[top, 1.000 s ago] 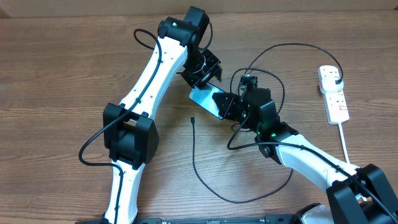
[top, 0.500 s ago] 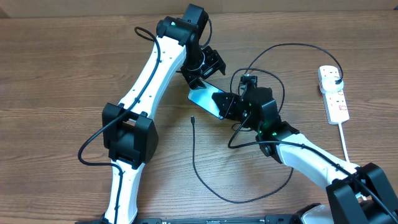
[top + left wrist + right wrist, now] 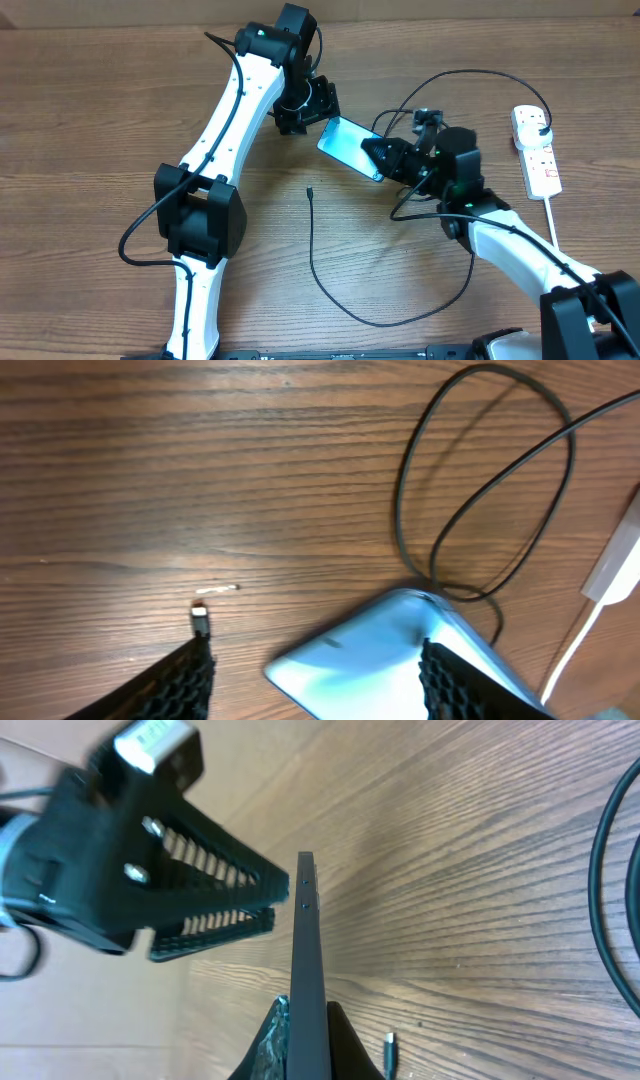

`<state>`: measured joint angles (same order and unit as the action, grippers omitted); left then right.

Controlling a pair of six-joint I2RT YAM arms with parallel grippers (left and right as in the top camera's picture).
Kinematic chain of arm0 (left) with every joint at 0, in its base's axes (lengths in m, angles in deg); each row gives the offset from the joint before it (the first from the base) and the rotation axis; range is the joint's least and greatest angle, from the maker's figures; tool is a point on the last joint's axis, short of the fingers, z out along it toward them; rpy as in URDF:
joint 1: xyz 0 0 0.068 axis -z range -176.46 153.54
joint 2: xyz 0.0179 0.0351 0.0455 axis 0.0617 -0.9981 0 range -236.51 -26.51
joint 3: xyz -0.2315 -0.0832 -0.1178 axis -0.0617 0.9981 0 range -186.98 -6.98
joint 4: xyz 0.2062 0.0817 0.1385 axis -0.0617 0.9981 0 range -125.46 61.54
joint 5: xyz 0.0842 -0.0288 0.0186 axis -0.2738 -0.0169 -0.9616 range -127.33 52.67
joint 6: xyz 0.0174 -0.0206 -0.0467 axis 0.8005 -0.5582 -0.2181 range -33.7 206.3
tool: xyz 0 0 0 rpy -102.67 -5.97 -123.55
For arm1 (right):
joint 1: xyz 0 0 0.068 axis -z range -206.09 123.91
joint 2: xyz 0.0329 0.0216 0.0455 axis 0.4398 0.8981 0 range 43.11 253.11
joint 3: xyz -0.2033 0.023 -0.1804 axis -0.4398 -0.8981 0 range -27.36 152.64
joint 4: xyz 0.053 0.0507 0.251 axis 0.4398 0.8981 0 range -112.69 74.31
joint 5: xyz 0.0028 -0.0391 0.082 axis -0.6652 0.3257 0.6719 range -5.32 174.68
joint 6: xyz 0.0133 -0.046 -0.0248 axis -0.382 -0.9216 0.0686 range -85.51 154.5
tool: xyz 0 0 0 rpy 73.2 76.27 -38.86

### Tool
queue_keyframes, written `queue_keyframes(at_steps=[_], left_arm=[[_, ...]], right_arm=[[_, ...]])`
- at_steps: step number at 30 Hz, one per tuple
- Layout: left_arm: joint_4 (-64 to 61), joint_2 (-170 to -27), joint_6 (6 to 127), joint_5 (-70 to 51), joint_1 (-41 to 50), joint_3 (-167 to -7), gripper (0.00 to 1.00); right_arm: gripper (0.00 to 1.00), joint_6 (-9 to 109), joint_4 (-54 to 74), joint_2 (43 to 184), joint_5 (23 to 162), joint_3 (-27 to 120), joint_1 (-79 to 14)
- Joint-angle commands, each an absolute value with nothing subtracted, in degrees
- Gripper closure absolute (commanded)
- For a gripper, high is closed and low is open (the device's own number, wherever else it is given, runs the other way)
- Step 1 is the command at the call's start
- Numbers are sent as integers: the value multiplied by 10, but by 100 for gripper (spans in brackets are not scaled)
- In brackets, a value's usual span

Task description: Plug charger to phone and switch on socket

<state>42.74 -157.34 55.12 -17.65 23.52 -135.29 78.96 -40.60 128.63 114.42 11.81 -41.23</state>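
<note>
The phone [image 3: 348,146], its screen lit light blue, is held by its right end in my right gripper [image 3: 382,158], which is shut on it. In the right wrist view the phone [image 3: 308,950] shows edge-on between the closed fingers of my right gripper [image 3: 307,1007]. My left gripper [image 3: 305,107] is open just up-left of the phone's free end, not touching it. The phone [image 3: 385,660] shows beyond the spread fingers of my left gripper [image 3: 318,652]. The charger tip [image 3: 310,190] lies loose on the table, and its black cable [image 3: 330,290] loops round to the socket [image 3: 535,150].
The charger's cable [image 3: 470,75] arcs behind the right arm to a black plug [image 3: 540,122] in the white socket strip. The strip's white cord [image 3: 553,225] runs toward the front right. The table [image 3: 80,120] is brown wood.
My left gripper has opened, let go of the phone and drawn back up-left. My right arm has carried the phone a little to the right and farther back.
</note>
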Motion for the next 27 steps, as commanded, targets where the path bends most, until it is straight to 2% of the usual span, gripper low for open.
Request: queue_keyframes(at_steps=[1, 17, 22, 27], left_arm=[[444, -1550, 604, -180, 213, -1364, 32], [501, -1481, 629, -209, 208, -1325, 37], [410, -1397, 651, -205, 208, -1159, 35], [245, -1292, 655, -171, 208, -965, 30]], right_arm=[[96, 813, -414, 1255, 1212, 144, -385], [96, 853, -415, 1238, 1176, 147, -368], [96, 853, -415, 1238, 1175, 147, -368], [96, 853, -415, 1238, 1173, 147, -370]])
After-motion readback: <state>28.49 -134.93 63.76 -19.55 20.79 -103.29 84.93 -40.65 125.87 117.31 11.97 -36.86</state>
